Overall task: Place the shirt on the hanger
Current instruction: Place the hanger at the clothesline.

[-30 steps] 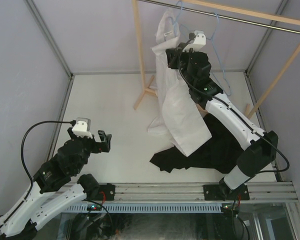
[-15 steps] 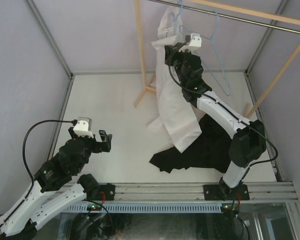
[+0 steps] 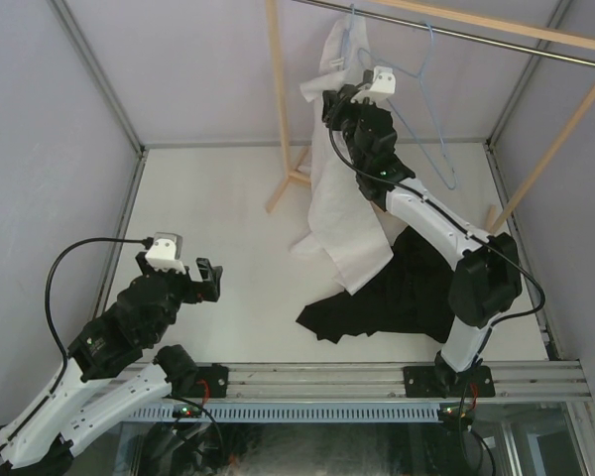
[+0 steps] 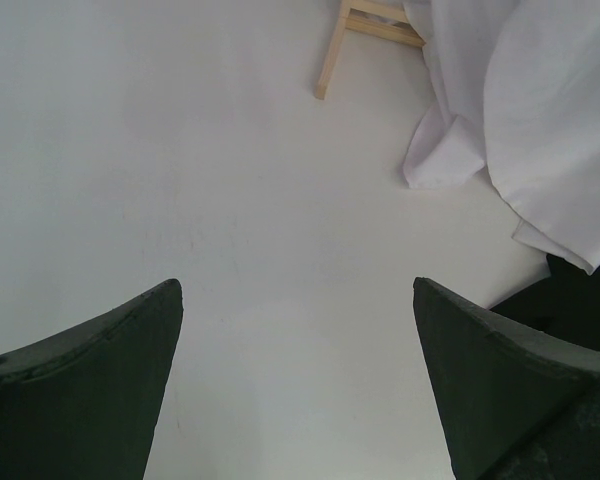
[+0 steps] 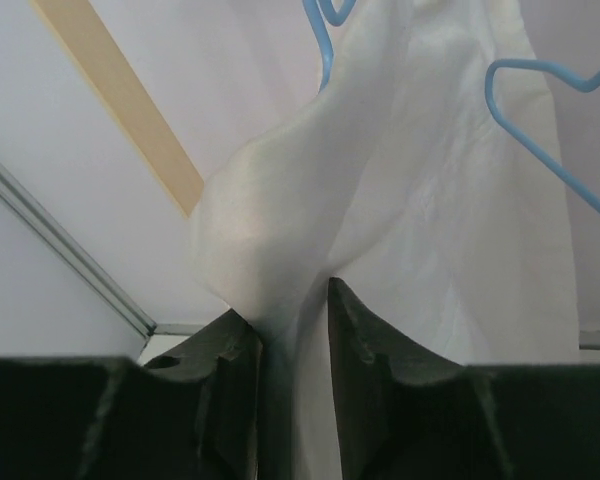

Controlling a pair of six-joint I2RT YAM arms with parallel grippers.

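— Movement on the left side since a second ago?

— None. The left gripper (image 3: 206,281) hovers where it did over the table (image 3: 218,188), its fingers spread wide with nothing between them. Bare white surface lies all around it, out to the left wall (image 3: 40,149).

— And the middle?

— The shirt (image 3: 342,213) hangs farther left than before. Its lower hem has moved off part of the black garment (image 3: 407,293), and one sleeve tip seems to rest on the table near the foot of the wooden post (image 3: 276,109).

— The right arm?

— The right gripper (image 5: 292,305) has moved sideways and a little lower, its fingers opening with a fold of the shirt loose between them. The upper cloth bunches against the blue hanger (image 5: 327,55) up by the rail. Whether the wire sits inside the shirt cannot be told.

— Room to move?

— Tight up there: the post is on the left, the rail is above, and the right wall (image 3: 585,228) is near the elbow.
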